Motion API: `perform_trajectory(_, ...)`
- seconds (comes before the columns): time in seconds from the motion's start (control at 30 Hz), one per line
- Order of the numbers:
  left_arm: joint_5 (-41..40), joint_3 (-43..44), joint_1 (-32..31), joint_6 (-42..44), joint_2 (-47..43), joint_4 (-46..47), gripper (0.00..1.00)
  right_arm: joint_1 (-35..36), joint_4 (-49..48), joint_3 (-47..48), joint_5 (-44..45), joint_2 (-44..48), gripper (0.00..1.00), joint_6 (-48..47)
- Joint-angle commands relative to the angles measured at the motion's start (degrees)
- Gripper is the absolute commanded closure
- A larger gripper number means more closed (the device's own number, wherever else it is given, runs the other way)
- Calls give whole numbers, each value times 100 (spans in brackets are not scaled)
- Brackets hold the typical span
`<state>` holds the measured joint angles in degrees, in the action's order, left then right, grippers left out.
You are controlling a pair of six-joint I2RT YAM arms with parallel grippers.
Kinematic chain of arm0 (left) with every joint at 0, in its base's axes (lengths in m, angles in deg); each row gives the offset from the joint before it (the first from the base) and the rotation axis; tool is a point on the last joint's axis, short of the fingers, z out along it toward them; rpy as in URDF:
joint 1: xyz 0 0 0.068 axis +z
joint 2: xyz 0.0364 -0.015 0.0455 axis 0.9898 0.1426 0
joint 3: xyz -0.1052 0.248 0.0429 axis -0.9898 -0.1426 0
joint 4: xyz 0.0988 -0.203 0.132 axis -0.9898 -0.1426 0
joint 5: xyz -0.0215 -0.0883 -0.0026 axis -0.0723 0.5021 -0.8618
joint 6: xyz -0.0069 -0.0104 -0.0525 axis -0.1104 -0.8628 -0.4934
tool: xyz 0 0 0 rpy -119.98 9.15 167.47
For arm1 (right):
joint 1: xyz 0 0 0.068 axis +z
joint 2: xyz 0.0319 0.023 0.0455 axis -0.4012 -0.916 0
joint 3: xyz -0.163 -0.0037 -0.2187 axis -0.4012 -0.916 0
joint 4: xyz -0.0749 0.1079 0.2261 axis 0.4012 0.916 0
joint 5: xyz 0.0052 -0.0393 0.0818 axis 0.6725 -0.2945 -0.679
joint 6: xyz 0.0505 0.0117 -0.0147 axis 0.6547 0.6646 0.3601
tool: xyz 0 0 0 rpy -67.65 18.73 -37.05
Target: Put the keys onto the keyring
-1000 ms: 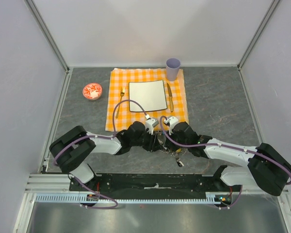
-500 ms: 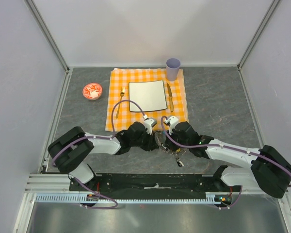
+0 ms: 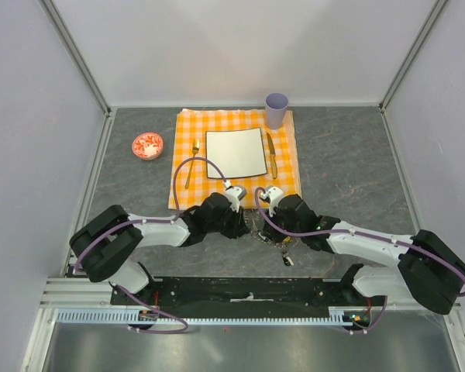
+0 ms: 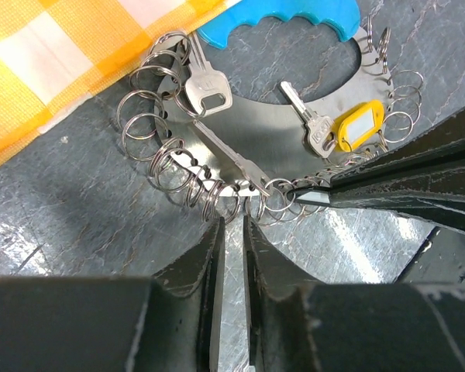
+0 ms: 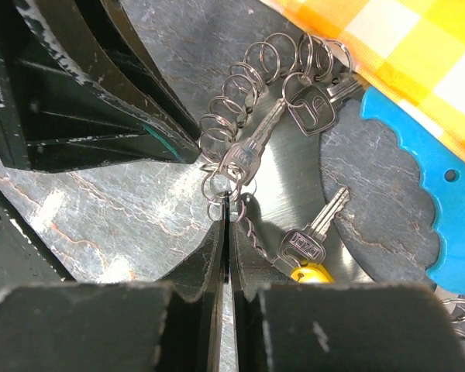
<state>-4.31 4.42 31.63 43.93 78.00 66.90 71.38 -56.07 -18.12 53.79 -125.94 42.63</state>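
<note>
Keys point(image 4: 208, 87), three small silvery ones, lie on and beside the keyring point(image 4: 256, 116). The keyring is a flat crescent of thin metal with a turquoise handle point(image 4: 287, 15) and a fringe of small split rings point(image 4: 143, 128) along its outer edge. One square-headed key rests near the handle. A longer key point(image 4: 229, 163) lies across the crescent with its head among the rings. The third key point(image 4: 314, 128) sits on the crescent beside a yellow tag point(image 4: 356, 128). Whether any key is already threaded cannot be told for certain.

The set lies on the grey stone worktop point(image 4: 77, 225), just off the edge of an orange checked cloth point(image 4: 54, 62), near the arms' bases.

The left pincer point(image 4: 232, 236) has its jaws only narrowly parted. They grasp nothing, and their tips stop just short of the rings. The right pincer point(image 5: 226, 232) comes in from the opposite side with its jaws pressed almost flat together at one ring. Whether it nips the wire cannot be told.

These parts look light, stiff and slippery, likely to skate on the stone. A key is probably best gripped across its flat head, and a ring by its wire edge while the other pincer steadies the crescent.
</note>
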Motion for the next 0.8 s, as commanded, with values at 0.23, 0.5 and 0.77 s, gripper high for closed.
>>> perform_trajectory(0.23, 467, -43, 8, 393, -297, 334, 68, -18, -208, 155, -55, -128, 89, -85)
perform_trajectory(0.5, 696, 140, 7, 648, -52, 299, 67, -9, -208, 181, -38, -128, 89, -85)
perform_trajectory(0.77, 810, 404, -1, 867, 89, -79, 68, -26, -190, 181, -11, -119, 89, -102)
